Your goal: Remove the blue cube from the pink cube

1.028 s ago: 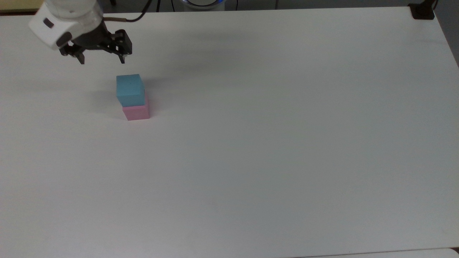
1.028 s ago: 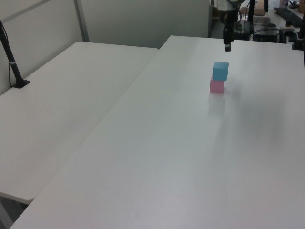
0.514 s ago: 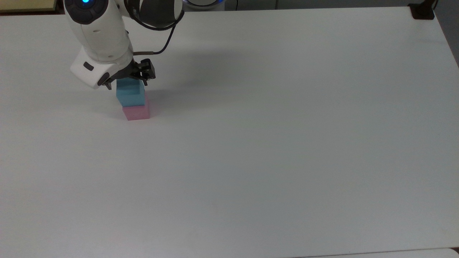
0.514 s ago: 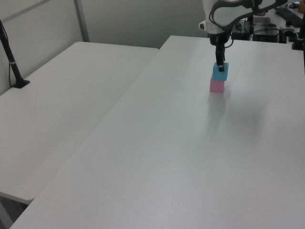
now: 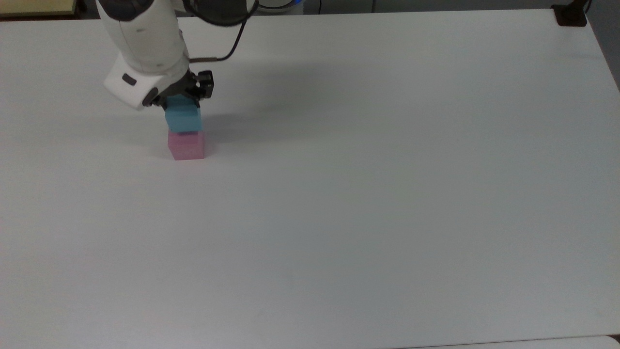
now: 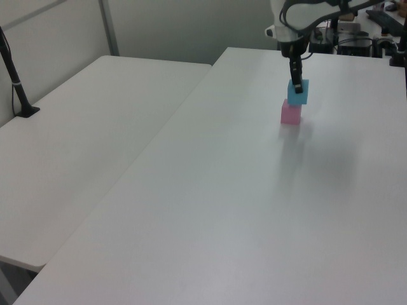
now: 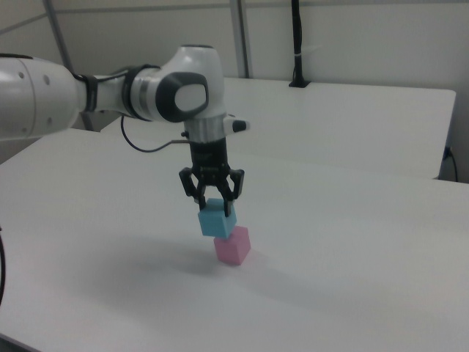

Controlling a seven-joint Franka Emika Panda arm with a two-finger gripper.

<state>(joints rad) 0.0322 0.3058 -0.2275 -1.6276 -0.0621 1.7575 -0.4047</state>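
My fingers [image 7: 212,206] clamp the matte light-blue blue cube [image 7: 217,218], tilted, just at eleven o'clock of the pink cube [image 7: 233,245] in the right view.

Readable text: none can be read in any view.
Blue cube [image 5: 183,118]: plain faces, no letters or numbers.
Pink cube [image 5: 186,145]: plain faces, no label.
Robot arm [image 7: 110,95]: white shell, no brand name readable.
Counter [image 5: 387,194]: plain white top, no signs.
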